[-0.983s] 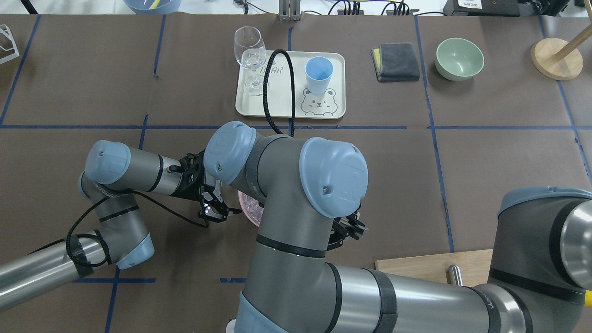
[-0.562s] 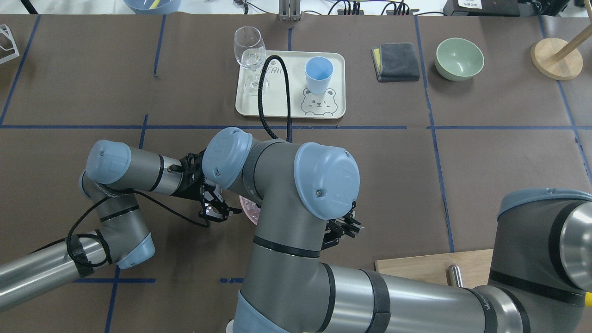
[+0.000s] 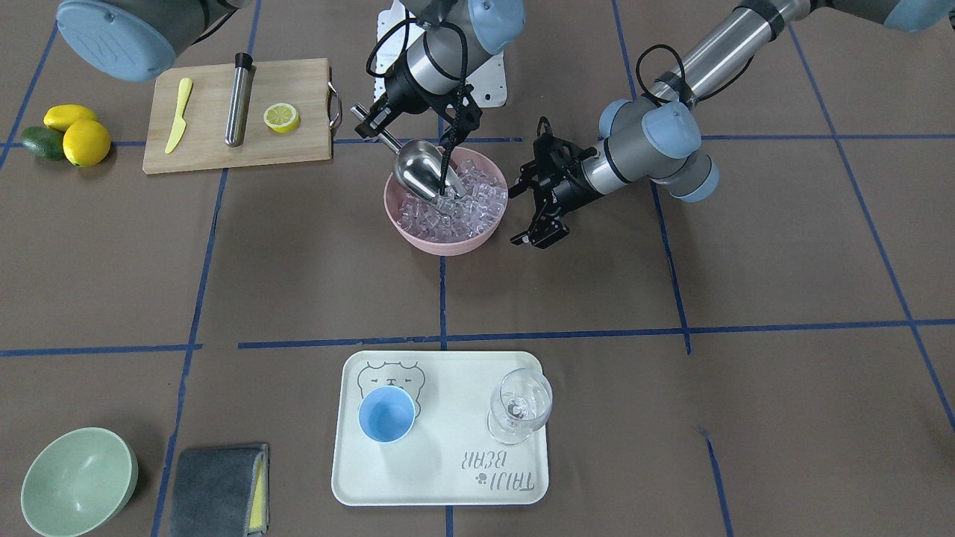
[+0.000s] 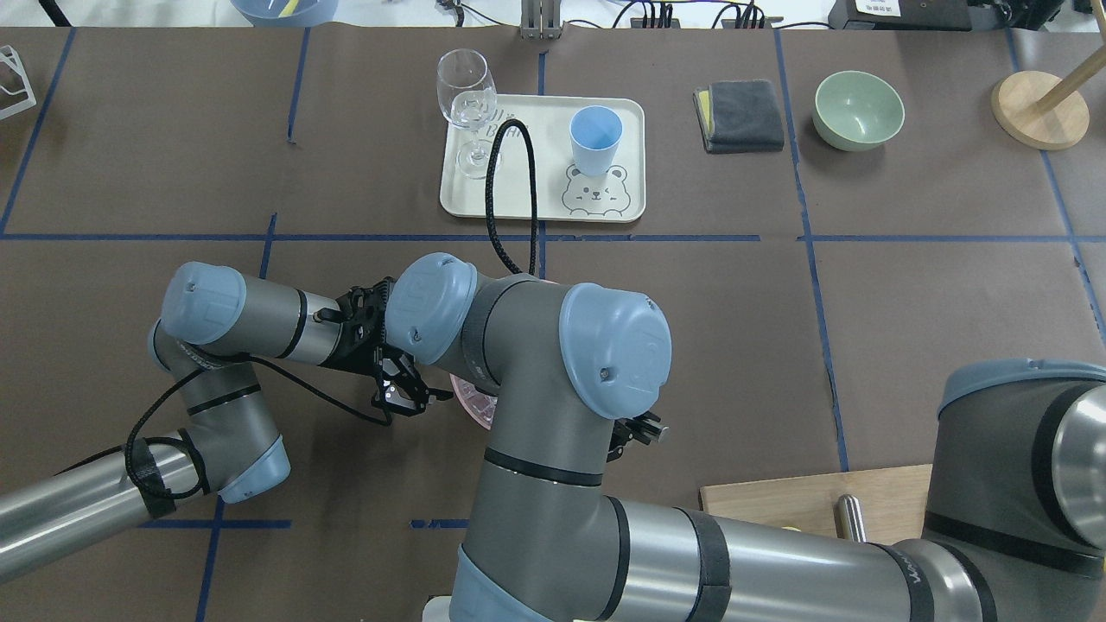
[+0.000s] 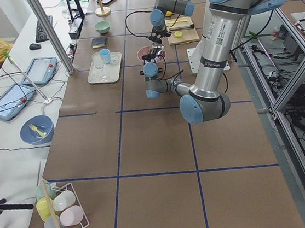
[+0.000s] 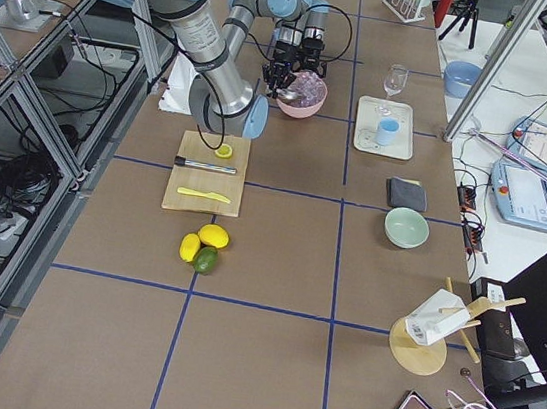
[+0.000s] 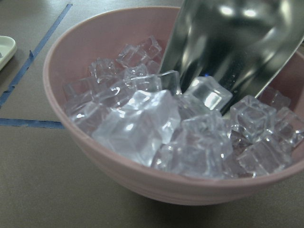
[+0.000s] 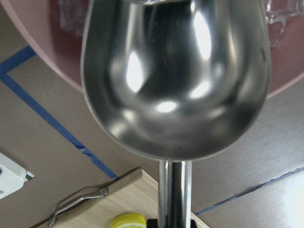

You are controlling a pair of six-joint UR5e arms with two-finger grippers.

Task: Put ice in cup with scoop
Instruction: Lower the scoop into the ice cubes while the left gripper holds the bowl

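You are looking at a brown surface [image 3: 671,373] crossed by blue tape lines. On the operators' side of it lies a cream tray [image 3: 440,477]. Nearer the robot sits the pink bowl [image 3: 440,240], roughly at the middle of the surface.

Your right tool [image 3: 373,119] is clamped on the end of the thin straight handle of the scoop [image 3: 416,171]. It holds the scoop tilted steeply, so the shiny trough points down into the bowl. Your left tool [image 3: 527,213] hangs just beside the bowl's rim on the robot's left. Its fingers are spread wide with nothing between them, and a small gap shows between them and the bowl.

The cup [image 3: 386,415] stands upright on the tray, right by the printed bear, with its light-blue inside showing. The ice [image 3: 477,201] is heaped in the pink bowl, and the lip of the scoop is pressed in among the cubes.
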